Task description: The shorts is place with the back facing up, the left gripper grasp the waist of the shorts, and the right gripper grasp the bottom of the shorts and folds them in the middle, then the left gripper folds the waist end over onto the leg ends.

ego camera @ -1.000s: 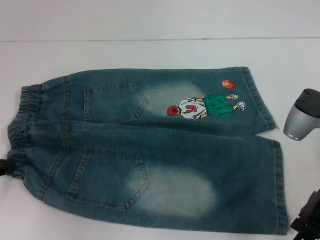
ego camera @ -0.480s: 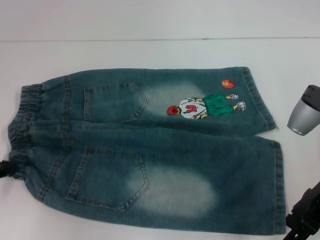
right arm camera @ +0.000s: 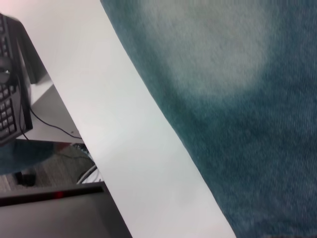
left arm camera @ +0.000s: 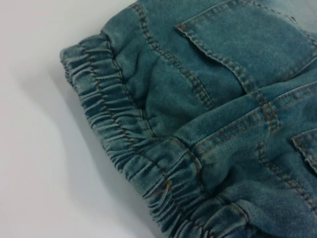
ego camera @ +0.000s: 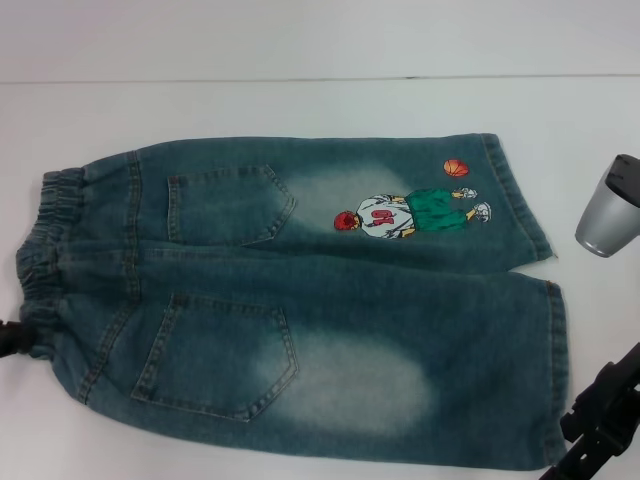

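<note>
**Shorts flat on desk, both pincers at the near edge, left grasp unclear**

Shorts, blue denim, lie spread flat on the white desk, back pockets up. Long axis runs across the robot's front: elastic waistband toward its left, leg hems toward its right. An embroidered basketball figure sits on the far leg.

Left pincer shows only as a dark tip at the near waist corner; whether it is wide, narrow or holding cloth cannot be told. Right pincer stands just beside the near hem corner, apparently clear of the fabric; it is wide open.

Risks, as judged: the gathered waistband is thick and may be pinched only in its upper layer, so the lower layer drags. The right pincer could close short of the hem and miss. Uneven lifting would skew the middle fold.
</note>
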